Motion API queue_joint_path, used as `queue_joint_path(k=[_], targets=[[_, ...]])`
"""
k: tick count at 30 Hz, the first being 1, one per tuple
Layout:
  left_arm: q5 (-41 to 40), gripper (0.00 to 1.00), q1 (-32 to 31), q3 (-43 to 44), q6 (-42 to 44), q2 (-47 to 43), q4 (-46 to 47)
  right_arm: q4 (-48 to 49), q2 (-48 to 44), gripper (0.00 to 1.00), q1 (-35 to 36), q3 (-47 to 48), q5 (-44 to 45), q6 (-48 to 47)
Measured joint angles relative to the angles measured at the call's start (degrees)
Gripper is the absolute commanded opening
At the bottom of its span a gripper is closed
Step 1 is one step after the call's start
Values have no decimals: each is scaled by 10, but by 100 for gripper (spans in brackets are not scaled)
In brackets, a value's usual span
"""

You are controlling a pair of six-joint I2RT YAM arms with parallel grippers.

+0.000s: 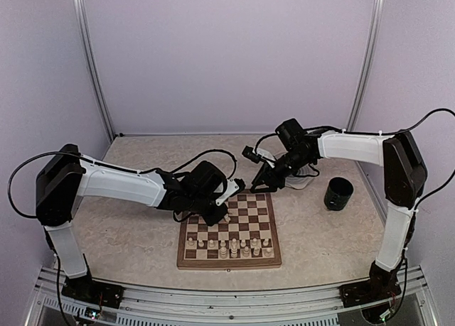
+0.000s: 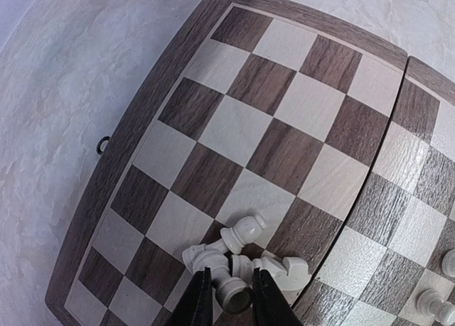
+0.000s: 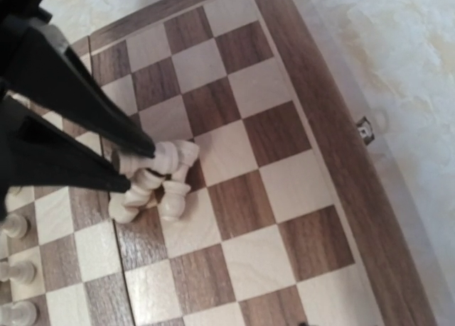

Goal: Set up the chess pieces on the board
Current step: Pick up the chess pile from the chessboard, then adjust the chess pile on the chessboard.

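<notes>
One chess piece (image 2: 234, 295) lies pinched between the left claw's (image 2: 232, 275) jaws.

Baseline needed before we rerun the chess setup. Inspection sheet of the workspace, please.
Surface: beige mottled tabletop, no spills seen.
Job's things: flat square wooden chessboard with dark brown and cream checks; pale cream chess pieces standing in its two near rows; small heap of toppled pieces near the board's fold.
Clutter: dark cylindrical cup right of the board; round white plate, mostly hidden behind the right arm.
Grippers: left claw closed on one toppled piece; right claw above the board's far edge, jaws apart, holding nothing.
Cables: black cables looped along both arms.
Surroundings: pale lilac walls, metal corner posts.
</notes>
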Motion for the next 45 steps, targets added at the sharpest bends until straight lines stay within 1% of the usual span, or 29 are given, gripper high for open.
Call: queue_joint_path(k=[2, 4, 7, 9, 10, 11, 12, 18, 25, 31, 35, 45], targets=[[0, 14, 0, 1, -1, 0, 0, 0, 0, 41, 0, 0, -1, 0], [0, 12, 0, 2, -1, 0, 0, 0, 0, 44, 0, 0, -2, 0], [2, 10, 2, 2, -11, -1, 1, 0, 0, 54, 0, -2, -6, 0], [14, 6, 8, 2, -27, -3, 2, -1, 1, 60, 2, -4, -13, -3], [20, 4, 12, 2, -36, -5, 5, -2, 2, 71, 4, -5, -16, -3], [28, 3, 17, 2, -47, -7, 8, -2, 3, 95, 5, -5, -17, -4], [37, 2, 24, -2, -60, -10, 16, -3, 5, 99, 8, -5, -18, -5], [99, 0, 59, -32, -149, -37, 70, -7, 32, 99, 46, 2, -17, -1], [154, 0, 71, -82, -242, -45, 143, -18, 83, 99, 61, 50, -17, 19], [188, 0, 72, -127, -291, -61, 201, -29, 115, 99, 68, 92, -28, 35], [196, 0, 72, -150, -324, -76, 232, -29, 120, 99, 72, 96, -32, 47], [191, 0, 72, -174, -387, -98, 285, -15, 112, 99, 72, 81, -41, 68]])
